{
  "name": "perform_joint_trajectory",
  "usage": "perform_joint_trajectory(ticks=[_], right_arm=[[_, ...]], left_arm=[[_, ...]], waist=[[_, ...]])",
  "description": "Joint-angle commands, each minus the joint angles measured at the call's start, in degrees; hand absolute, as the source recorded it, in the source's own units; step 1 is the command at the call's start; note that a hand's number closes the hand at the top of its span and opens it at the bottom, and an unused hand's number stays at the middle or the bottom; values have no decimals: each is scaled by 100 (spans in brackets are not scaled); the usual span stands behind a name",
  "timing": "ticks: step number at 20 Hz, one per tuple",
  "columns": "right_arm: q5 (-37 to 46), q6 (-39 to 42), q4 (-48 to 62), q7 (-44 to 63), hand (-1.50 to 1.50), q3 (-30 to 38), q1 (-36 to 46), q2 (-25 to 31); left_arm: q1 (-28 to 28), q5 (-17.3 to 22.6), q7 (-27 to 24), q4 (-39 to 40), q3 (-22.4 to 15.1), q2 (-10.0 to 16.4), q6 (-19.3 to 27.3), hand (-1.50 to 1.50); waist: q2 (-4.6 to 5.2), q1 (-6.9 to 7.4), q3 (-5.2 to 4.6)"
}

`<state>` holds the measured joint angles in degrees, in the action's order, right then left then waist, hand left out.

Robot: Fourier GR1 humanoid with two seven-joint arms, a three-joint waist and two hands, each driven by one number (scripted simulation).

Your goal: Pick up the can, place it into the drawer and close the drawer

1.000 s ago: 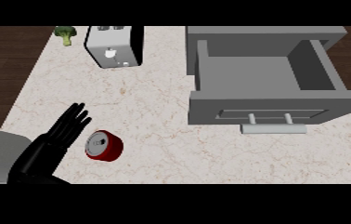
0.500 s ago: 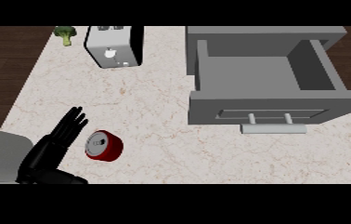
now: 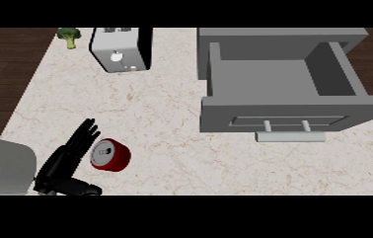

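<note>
A red can (image 3: 110,155) with a silver top stands upright on the marble counter, lower left in the head view. My left hand (image 3: 67,160) is right beside the can's left side, fingers straight and pointing up and away, thumb stretched out below the can. I cannot tell whether the hand touches the can. The grey drawer (image 3: 280,114) stands pulled open at the right, its inside bare, its bar handle (image 3: 290,137) facing the near side. My right hand does not show.
A silver toaster (image 3: 120,49) stands at the back left, with a piece of broccoli (image 3: 69,35) to its left near the counter's edge. Dark wooden floor shows beyond the counter's left edge.
My left hand has moved a little to the right, closer to the can, and its thumb now reaches out under the can. The can and drawer have not moved.
</note>
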<state>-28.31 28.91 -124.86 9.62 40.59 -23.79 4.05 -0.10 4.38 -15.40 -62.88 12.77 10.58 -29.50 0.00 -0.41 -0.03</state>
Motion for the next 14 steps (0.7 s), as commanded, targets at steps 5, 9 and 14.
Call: perform_joint_trajectory(ticks=[5,9,14], right_arm=[[28,56,-196,203,-150,134,92,-258],[171,300,352,-90,-150,137,261,-127],[-279,114,-632,614,-150,222,-123,-337]], left_arm=[[-415,-267,-630,1018,-133,-152,132,-150],[-789,-346,-1198,2049,-67,17,-166,-150],[-1063,-117,-857,2200,10,-159,-14,-150]], waist=[[-1,10,1],[7,1,-1],[-1,-8,-1]])
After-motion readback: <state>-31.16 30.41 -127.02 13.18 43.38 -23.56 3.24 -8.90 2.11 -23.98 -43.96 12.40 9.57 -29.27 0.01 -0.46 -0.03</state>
